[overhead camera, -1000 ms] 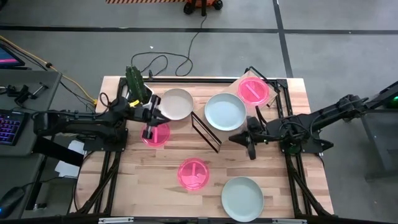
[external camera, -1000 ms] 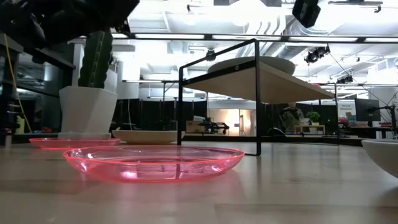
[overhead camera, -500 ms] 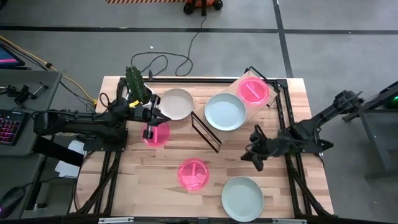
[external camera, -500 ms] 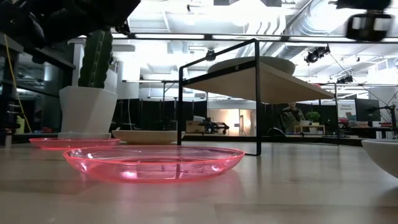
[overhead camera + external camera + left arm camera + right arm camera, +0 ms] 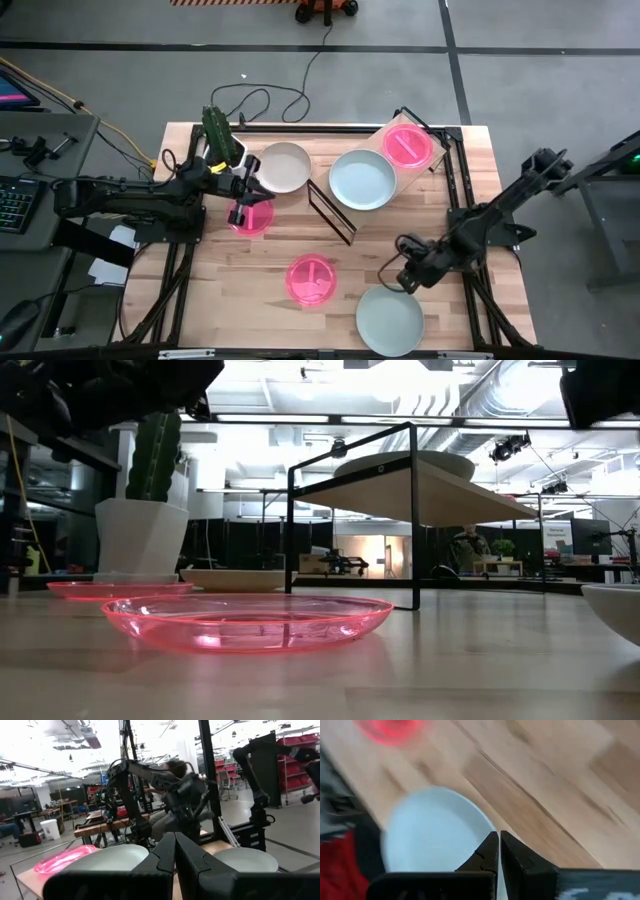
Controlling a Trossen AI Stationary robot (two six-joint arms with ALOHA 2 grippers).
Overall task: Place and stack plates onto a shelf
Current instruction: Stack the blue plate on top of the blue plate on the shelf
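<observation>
Two plates sit on the light shelf [image 5: 381,134] at the back right: a grey-green plate [image 5: 362,180] and a pink plate [image 5: 408,145]. On the table lie a cream plate [image 5: 284,167], a pink plate [image 5: 250,216] at the left, a pink plate [image 5: 311,279] in the middle and a grey-green plate [image 5: 390,318] by the near edge. My right gripper [image 5: 404,280] is shut and points down, above the table just beyond that near plate's [image 5: 435,837] rim. My left gripper [image 5: 250,190] hangs shut over the left pink plate.
A white pot with a green cactus [image 5: 218,135] stands at the table's back left corner. The shelf's black frame [image 5: 413,510] rises mid-table. Bare wood lies between the middle pink plate and the shelf. Cables run over the floor beyond the far edge.
My right gripper has swung from beside the shelf toward the table's near edge and down, toward the near grey-green plate. It has tipped from about level to pointing steeply down and rolled about its own line. Its fingers have stayed shut.
</observation>
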